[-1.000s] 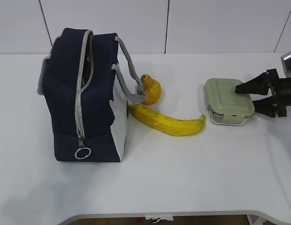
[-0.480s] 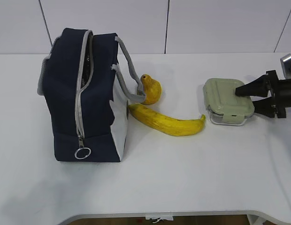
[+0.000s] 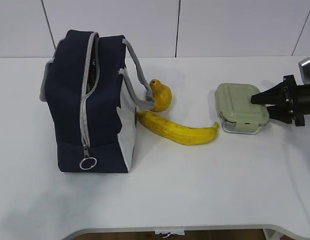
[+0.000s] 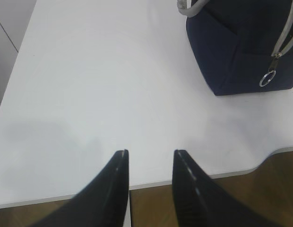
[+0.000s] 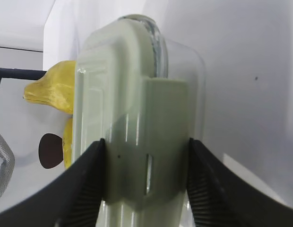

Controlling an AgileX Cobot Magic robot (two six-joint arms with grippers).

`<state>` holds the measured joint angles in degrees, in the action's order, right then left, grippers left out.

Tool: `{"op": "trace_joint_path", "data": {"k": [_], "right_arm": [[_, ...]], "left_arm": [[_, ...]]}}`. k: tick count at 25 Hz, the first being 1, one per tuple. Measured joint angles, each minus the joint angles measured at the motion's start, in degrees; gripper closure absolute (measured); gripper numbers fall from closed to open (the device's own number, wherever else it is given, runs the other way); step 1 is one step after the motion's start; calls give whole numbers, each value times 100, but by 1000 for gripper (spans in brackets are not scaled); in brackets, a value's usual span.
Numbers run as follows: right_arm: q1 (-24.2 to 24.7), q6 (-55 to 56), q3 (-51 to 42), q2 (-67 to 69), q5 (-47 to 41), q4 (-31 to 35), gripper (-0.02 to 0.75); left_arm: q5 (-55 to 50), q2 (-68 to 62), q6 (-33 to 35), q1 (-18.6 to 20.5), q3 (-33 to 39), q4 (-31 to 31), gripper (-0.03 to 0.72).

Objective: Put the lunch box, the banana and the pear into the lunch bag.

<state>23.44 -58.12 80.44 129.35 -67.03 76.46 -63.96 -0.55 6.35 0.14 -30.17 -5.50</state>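
The lunch box [image 3: 240,107], clear glass with a sage-green lid, is at the right of the table. My right gripper [image 3: 255,102] is closing on its right end, one finger on the lid and one under the glass. The right wrist view shows the box [image 5: 137,109] between both fingers of that gripper [image 5: 146,141]. The banana [image 3: 177,131] lies left of the box, and the pear [image 3: 161,95] is behind it beside the navy lunch bag [image 3: 90,100]. The bag stands upright, zipper pulled to the bottom. My left gripper [image 4: 150,153] is open and empty over the table's front edge, left of the bag [image 4: 245,42].
The white table [image 3: 195,185] carries nothing else. A white panelled wall [image 3: 220,25] runs behind it. The bag's grey handle [image 3: 137,75] loops down toward the pear. The metal pull ring [image 3: 88,163] hangs at the bag's base.
My right gripper is closing on the lunch box, and the box has shifted slightly left. The bag, banana and pear have not moved.
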Motion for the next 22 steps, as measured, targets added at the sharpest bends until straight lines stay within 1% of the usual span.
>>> {"op": "trace_joint_path", "data": {"k": [5,13,16,19,22], "right_arm": [[0,0,0,0,0,0,366],[0,61,6,0,0,-45,369],[0,310,6,-66,0,-250,370],[0,580,6,-253,54,-597,371],[0,973,6,-545,118,-1026,371]], "left_arm": [[0,0,0,0,0,0,448],[0,0,0,0,0,0,448],[0,0,0,0,0,-36,448],[0,-76,0,0,-88,-210,448],[0,-392,0,0,-257,-675,448]]}}
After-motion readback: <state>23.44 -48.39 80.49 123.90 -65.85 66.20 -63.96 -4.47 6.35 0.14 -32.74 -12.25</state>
